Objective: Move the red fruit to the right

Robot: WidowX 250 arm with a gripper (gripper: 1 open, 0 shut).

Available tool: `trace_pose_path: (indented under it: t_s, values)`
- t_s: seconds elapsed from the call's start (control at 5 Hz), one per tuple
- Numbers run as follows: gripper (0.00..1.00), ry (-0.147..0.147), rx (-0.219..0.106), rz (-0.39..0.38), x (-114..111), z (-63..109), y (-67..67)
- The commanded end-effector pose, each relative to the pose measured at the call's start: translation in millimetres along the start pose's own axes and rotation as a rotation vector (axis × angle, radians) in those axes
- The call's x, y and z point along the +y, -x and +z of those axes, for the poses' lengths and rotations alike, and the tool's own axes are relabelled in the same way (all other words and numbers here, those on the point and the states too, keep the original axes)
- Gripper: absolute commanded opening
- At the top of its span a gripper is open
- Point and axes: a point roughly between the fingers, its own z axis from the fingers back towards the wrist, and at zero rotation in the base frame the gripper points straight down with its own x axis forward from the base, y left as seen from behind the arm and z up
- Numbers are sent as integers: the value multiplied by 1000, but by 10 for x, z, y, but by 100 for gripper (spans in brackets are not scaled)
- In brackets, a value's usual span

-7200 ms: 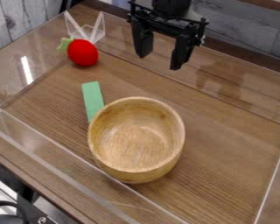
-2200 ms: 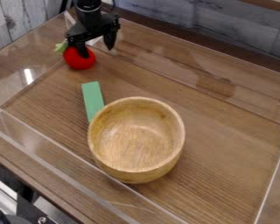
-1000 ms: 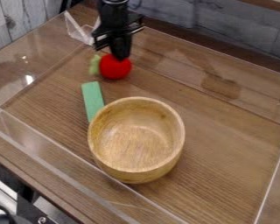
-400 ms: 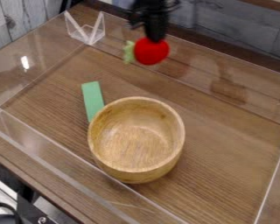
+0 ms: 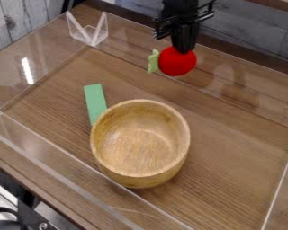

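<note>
A small round bright red toy fruit [image 5: 178,62] with a green leafy stem is seen clamped between the fingers of the black robot gripper [image 5: 180,45], which points straight down from above. The fingers are closed on the top of the fruit, and the green leaves are turned out to the left of the red body. The fruit is held in the far part of the scene, a little right of centre, and appears to be lifted clear of the brown wood-grain tabletop [image 5: 237,135].

A round light wooden bowl [image 5: 140,142] is placed nearer the camera, well apart from the fruit and to its near left. A flat green rectangular strip [image 5: 96,101] lies on the table, just beside the bowl's far left rim. A small clear plastic stand [image 5: 87,29] is seen at the far left. The work area is enclosed by low transparent plastic walls [image 5: 134,208].
</note>
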Motion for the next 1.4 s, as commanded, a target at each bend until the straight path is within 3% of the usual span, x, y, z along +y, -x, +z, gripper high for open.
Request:
trace_pose_path:
  t_s: [0.0, 0.4, 0.6, 1.0, 1.2]
  values:
    - [0, 63, -50, -70, -54, 57, -4]
    - [0, 76, -61, -183, -71, -251, 53]
    - [0, 76, -76, -118, -111, -333, 123]
    - [0, 144, -17, -347, -199, 125, 402]
    - [0, 166, -1, -411, -224, 327, 488]
